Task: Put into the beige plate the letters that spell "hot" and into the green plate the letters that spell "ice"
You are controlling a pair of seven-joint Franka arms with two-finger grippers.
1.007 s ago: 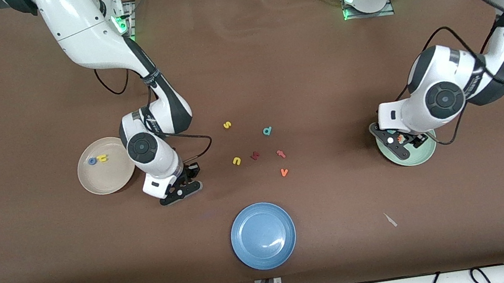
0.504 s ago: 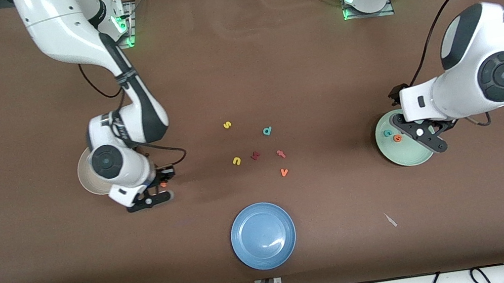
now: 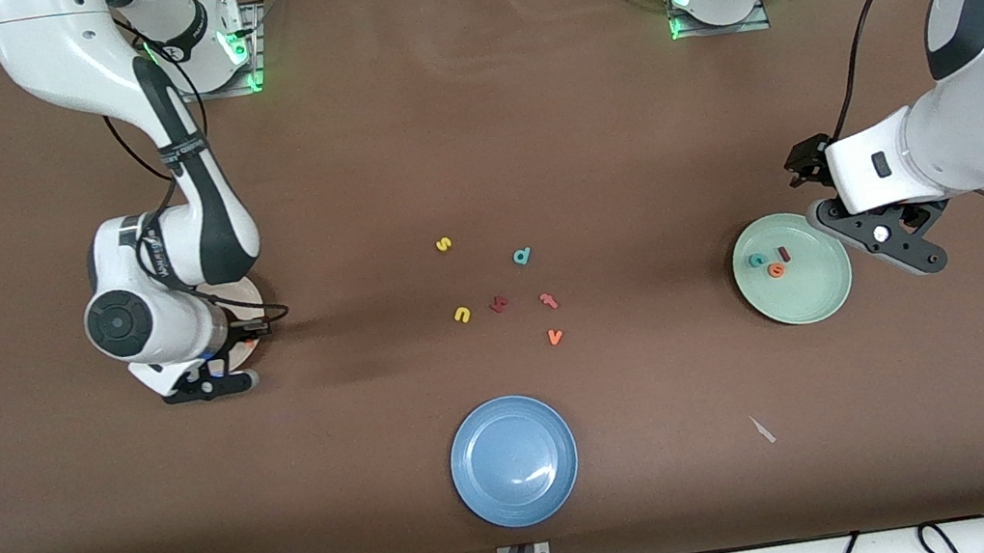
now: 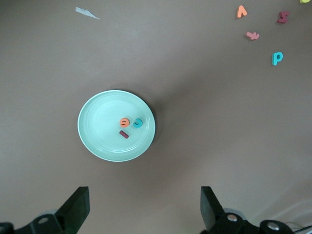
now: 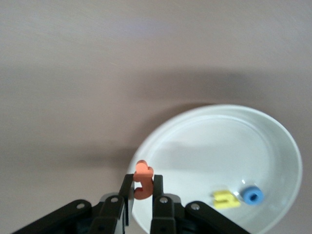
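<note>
My right gripper [image 5: 143,192] is shut on the orange hooked t [image 5: 143,179], held over the rim of the beige plate [image 5: 219,141]. In that plate lie the yellow h [image 5: 224,199] and the blue o [image 5: 252,195]. From the front the right gripper [image 3: 213,381] and its arm cover most of the beige plate [image 3: 250,305]. The green plate [image 3: 807,298] holds the teal c [image 3: 756,259], the dark red i [image 3: 783,252] and the orange e [image 3: 776,270]. My left gripper [image 3: 881,238] hangs open and empty beside the green plate [image 4: 97,136], toward the left arm's end.
Loose letters lie mid-table: a yellow s [image 3: 443,245], a teal d [image 3: 522,256], a yellow u [image 3: 462,314], a dark red angular letter [image 3: 498,304], a pinkish t [image 3: 548,300] and an orange v [image 3: 556,336]. A blue plate [image 3: 514,461] sits nearer the front camera, a white scrap [image 3: 762,429] beside it.
The right arm carried the orange t to the beige plate's rim. The left gripper left the green plate, where the i now lies with c and e.
</note>
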